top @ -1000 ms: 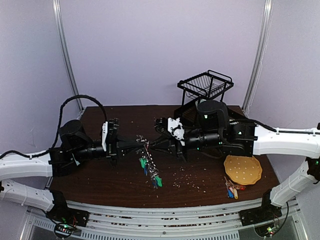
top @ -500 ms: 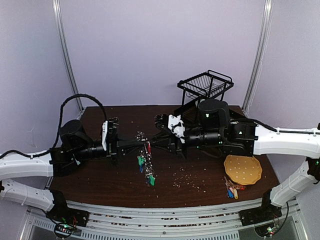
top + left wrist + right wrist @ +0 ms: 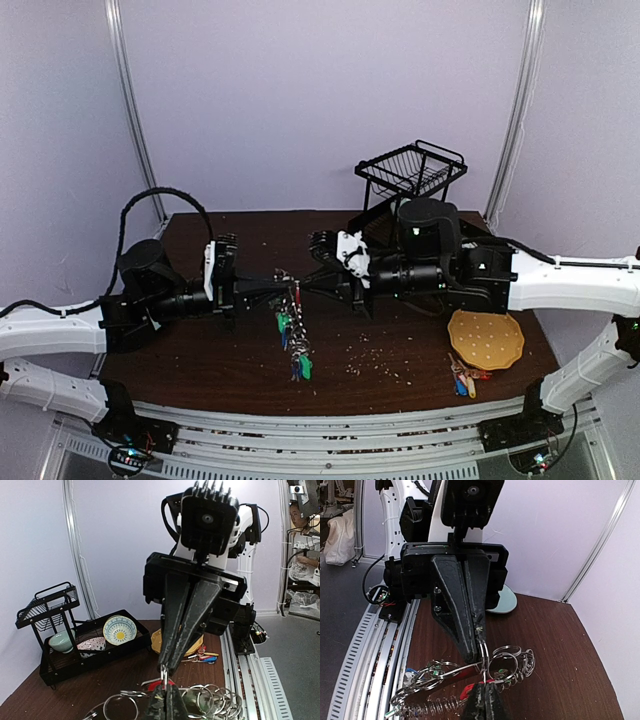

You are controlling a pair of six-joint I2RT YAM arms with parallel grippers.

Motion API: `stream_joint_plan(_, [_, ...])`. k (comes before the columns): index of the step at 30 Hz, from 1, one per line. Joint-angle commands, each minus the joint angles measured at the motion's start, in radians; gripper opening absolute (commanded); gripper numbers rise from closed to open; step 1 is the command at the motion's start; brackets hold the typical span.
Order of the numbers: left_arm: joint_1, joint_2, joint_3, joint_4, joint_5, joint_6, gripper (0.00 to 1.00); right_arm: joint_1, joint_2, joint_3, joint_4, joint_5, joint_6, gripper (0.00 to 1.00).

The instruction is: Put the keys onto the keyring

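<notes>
My two grippers meet tip to tip above the middle of the table. The left gripper (image 3: 285, 287) (image 3: 165, 699) is shut on the keyring (image 3: 292, 300) (image 3: 440, 672), a silver ring strung with many small loops. Green and blue keys (image 3: 297, 345) hang straight down from it. The right gripper (image 3: 304, 286) (image 3: 484, 690) is shut on a small split loop (image 3: 484, 652) that stands between both sets of tips. A red key tag (image 3: 468, 692) (image 3: 161, 684) lies right beside the tips.
A black wire dish rack (image 3: 410, 170) with bowls (image 3: 120, 630) stands at the back right. A yellow perforated disc (image 3: 485, 340) lies front right, with a loose bunch of red, yellow and blue keys (image 3: 463, 380) before it. Crumbs (image 3: 375, 355) dot the table.
The hanging keys slanted down to the right and now hang nearly straight under the tips. Both arms have stayed almost in place.
</notes>
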Motion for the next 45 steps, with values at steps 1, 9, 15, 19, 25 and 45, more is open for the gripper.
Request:
stream_joint_plan(1, [-0.003, 0.002, 0.014, 0.106, -0.004, -0.014, 0.0, 0.01, 0.003, 0.01, 0.022, -0.015, -0.007, 0.0])
stream_joint_plan(9, [-0.003, -0.019, -0.026, 0.249, -0.058, -0.086, 0.0, 0.064, 0.037, 0.01, -0.038, 0.019, -0.053, 0.0])
stream_joint_plan(15, [-0.003, -0.013, -0.047, 0.295, -0.085, -0.115, 0.0, 0.088, 0.028, 0.0, -0.036, 0.036, -0.062, 0.0])
stream_joint_plan(19, [-0.003, -0.005, -0.049, 0.3, -0.082, -0.113, 0.0, 0.095, 0.022, 0.008, -0.044, 0.067, -0.032, 0.15])
stream_joint_plan(25, [-0.005, -0.019, -0.047, 0.244, -0.079, -0.06, 0.0, -0.053, -0.071, -0.054, 0.08, -0.155, 0.154, 0.36])
stream_joint_plan(45, [-0.017, -0.027, -0.047, 0.25, -0.049, -0.016, 0.0, -0.059, 0.082, 0.028, 0.213, -0.264, 0.346, 0.17])
